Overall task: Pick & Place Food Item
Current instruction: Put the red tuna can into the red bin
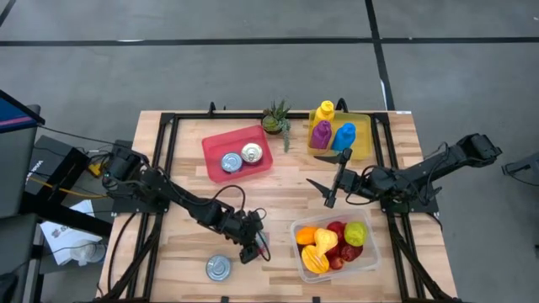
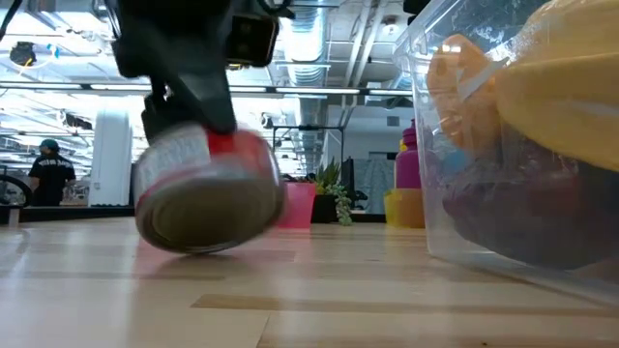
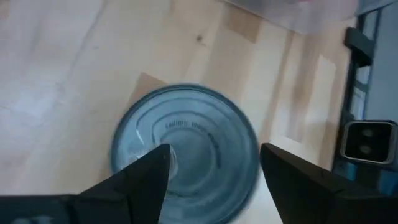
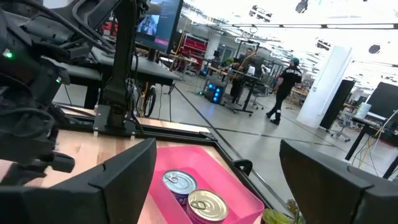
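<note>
the tin can (image 1: pixel 218 268) is tilted at a slant near the bench's front edge, to the left of the clear tub (image 1: pixel 373 258) of fruit. from the left wrist camera i look straight down on the lid (image 3: pixel 185 144); my left hand (image 1: pixel 250 248) is on it, fingers (image 3: pixel 138 179) part open and holding it. in the level view the can (image 2: pixel 208 191) looks tilted, with the arm close over it.

the red tray (image 1: pixel 238 152) at the back already holds two cans (image 1: pixel 241 157), so i judge this one belongs there too. my right hand (image 1: pixel 333 187) waits wide open and empty above the bench's middle, facing that tray (image 4: pixel 205 183).

risks as i see them: the fingers aren't centred on the lid, so the can could tip further or go rolling off the front edge. a shallow pinch on smooth metal could slip during the carry. the two arms could also crowd each other near the tray.
</note>
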You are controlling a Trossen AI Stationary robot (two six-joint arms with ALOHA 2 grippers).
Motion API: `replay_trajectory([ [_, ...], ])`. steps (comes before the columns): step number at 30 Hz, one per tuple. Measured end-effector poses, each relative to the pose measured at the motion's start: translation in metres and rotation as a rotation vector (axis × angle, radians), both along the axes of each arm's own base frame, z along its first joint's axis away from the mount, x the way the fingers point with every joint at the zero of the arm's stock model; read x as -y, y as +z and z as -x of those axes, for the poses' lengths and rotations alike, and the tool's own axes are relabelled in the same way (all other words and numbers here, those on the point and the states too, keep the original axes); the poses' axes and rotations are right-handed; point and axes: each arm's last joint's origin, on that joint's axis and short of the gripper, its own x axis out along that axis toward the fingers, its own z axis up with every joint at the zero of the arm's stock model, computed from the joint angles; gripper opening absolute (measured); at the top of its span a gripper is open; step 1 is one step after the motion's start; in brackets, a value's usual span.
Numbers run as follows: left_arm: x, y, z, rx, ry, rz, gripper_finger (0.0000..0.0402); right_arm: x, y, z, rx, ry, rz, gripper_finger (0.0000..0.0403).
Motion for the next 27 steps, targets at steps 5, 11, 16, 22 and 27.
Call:
replay_trajectory([
  [5,-0.001,-0.002,0.000,-0.002,0.024,-0.039,0.0241,0.000,0.000,0.000,0.002,0.000,-0.001,0.0328],
  [11,0.003,-0.010,0.001,-0.006,-0.119,-0.102,0.0221,0.000,0.000,0.000,-0.004,0.000,0.001,0.0328],
  [16,0.027,-0.003,0.009,0.131,-0.425,-0.293,0.0216,0.000,-0.001,0.000,-0.009,0.000,0.003,0.0328],
  [22,0.053,-0.004,0.024,0.244,-0.682,-0.632,0.0216,0.000,-0.002,0.000,-0.017,-0.004,0.005,0.0328],
  [27,0.057,-0.028,0.024,0.169,-0.697,-0.782,0.0201,0.001,-0.002,0.000,-0.026,-0.030,0.006,0.0328],
])
